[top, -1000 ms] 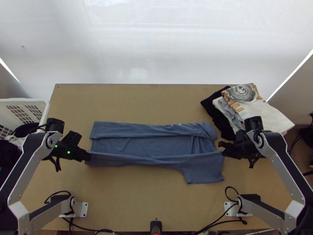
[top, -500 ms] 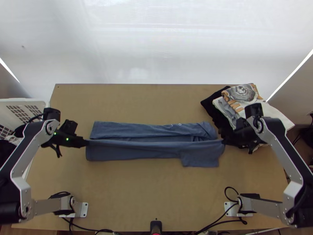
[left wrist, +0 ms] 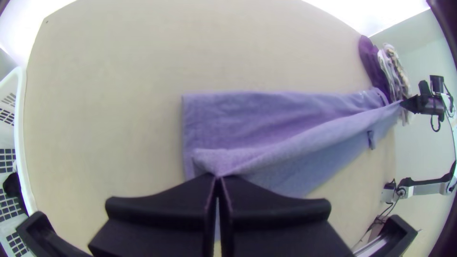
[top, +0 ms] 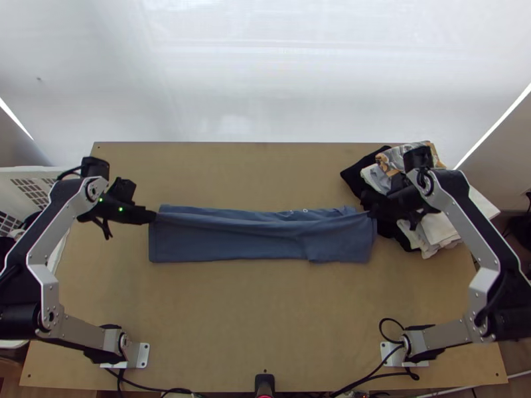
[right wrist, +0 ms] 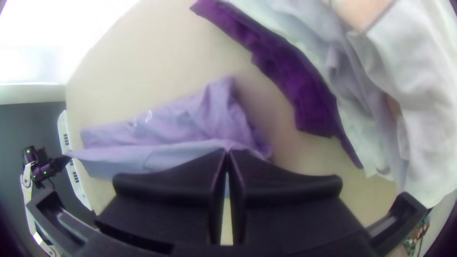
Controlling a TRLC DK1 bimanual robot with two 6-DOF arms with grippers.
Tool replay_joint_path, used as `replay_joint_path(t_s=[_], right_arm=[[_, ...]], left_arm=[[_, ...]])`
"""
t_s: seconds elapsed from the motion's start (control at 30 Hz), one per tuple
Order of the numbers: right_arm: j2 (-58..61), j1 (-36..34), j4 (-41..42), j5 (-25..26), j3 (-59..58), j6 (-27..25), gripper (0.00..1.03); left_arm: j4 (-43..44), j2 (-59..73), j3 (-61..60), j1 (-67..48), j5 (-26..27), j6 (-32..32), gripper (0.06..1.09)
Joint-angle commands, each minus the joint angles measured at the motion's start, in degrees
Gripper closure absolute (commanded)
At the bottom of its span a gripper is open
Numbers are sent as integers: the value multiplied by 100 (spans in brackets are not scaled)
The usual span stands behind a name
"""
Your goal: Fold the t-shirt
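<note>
Left gripper [top: 154,217]: fingers pressing together on one end of the shirt's [top: 232,240] near edge, with the basket [left wrist: 19,109] standing off to the outer side. Between the two pairs of jaws, the edge is stretching as a taut line and is now travelling away from the arms' bases, covering the middle that was lying bare between the folds. Right gripper [top: 372,213]: fingers pinching the edge's other end, beside the pile [top: 441,232]. The long sides are thus coming together into one narrow strip, and lengthwise folding appears to be nearing its end; the edge is probably needing only to be laid down evenly. Beneath the left jaws, the depth of the grip is hiding; between the jaws, the raised cloth is concealing the inner layers; under the right jaws, the bunched end is disappearing, so its flatness is remaining uncertain
</note>
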Motion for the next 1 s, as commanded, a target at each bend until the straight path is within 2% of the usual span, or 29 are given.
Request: replay_joint_path(t_s=[0.0,0.23,0.27,0.3,0.33,0.37,0.43,0.5,0.6,0.67,0.77,0.83,0.9,0.97], right_arm=[[517,49,215,50,527,199,100],[764,111,487,217,562,278,100],[764,119,549,217,562,313,100],[737,119,593,217,562,366,100],[711,119,628,217,562,427,100],[667,119,645,217,562,542,95],[544,155,645,217,544,612,84],[386,260,672,217,527,568,64],[25,462,848,533,553,550,52],[-247,603,953,682,623,410,35],[-493,954,944,700,931,418,19],[-564,1332,918,638,1142,471,16],[-432,1737,935,384,1300,796,10],[-142,2150,927,67,1476,1130,10]], left_arm=[[94,357,337,-76,-66,-130,105],[94,489,320,-76,-162,-138,104],[138,480,337,-76,-154,-209,96],[156,463,364,-76,-127,-341,72],[130,454,381,-67,-22,-420,36],[130,419,408,-76,22,-446,8],[349,340,390,-76,22,-622,10],[376,208,399,-102,66,-798,10],[393,-65,416,-181,75,-1167,10],[411,-319,408,-208,92,-1395,10],[411,-680,399,-190,172,-1624,10],[305,-741,355,-6,497,-1720,10],[147,-733,223,302,804,-1782,10],[77,-653,65,451,813,-2019,10]])
